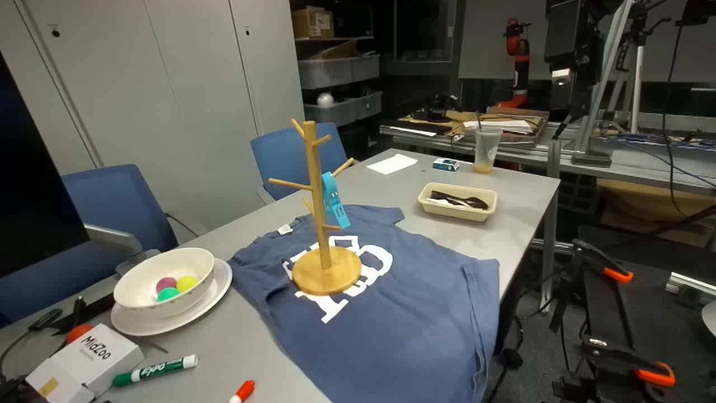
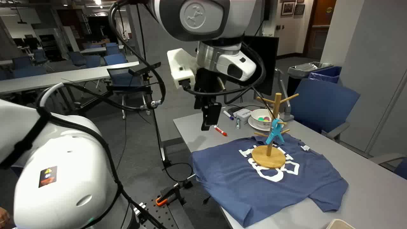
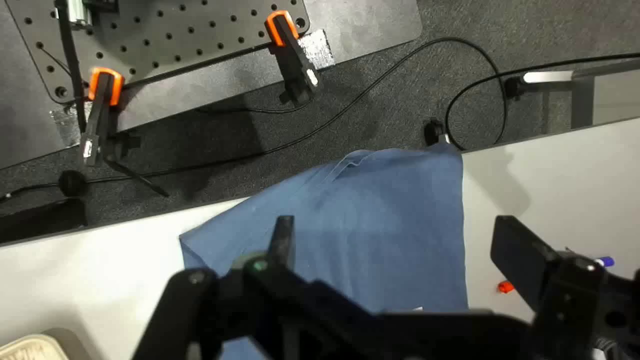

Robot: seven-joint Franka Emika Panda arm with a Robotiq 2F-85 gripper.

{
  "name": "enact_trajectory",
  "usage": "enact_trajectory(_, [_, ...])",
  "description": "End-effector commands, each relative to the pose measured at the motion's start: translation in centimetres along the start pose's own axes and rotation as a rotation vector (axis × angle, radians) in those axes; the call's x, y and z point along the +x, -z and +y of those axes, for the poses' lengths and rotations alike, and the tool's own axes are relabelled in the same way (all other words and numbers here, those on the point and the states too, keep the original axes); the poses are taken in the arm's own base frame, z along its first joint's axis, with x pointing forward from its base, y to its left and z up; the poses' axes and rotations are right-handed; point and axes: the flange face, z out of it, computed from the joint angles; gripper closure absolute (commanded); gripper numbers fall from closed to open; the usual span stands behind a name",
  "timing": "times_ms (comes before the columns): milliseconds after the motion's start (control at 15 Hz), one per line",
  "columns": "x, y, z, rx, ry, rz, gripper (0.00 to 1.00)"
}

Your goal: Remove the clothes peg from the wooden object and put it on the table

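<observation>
The teal-blue clothes peg (image 1: 334,201) hangs on a short branch of the wooden object (image 1: 319,210). Both exterior views show the peg (image 2: 275,131) beside the pole, well above the round base of the wooden object (image 2: 268,156). The stand is upright on a dark blue shirt (image 1: 403,313) spread on the grey-white table (image 1: 470,238). My gripper (image 2: 208,122) points down above the table's near edge, apart from the stand. In the wrist view the gripper (image 3: 392,225) is open and empty, its fingers wide apart over the shirt. Peg and stand are out of the wrist view.
A white bowl (image 1: 168,268) with coloured balls stands on a plate near the markers (image 1: 156,369) and a white box (image 1: 92,358). A cream tray (image 1: 457,202) and a plastic cup (image 1: 486,148) stand farther along. A monitor (image 2: 262,63) stands behind the arm.
</observation>
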Motion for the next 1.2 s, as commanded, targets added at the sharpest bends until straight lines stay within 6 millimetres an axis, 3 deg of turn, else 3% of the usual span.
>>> enact_trajectory(0, [0.0,0.0,0.0,-0.001,0.000,-0.002,0.00])
enact_trajectory(867, [0.1,-0.1,0.0,-0.001,-0.001,-0.003,0.00])
enact_trajectory(1133, [1.2,-1.2,-0.5,-0.027,0.065,0.027,0.00])
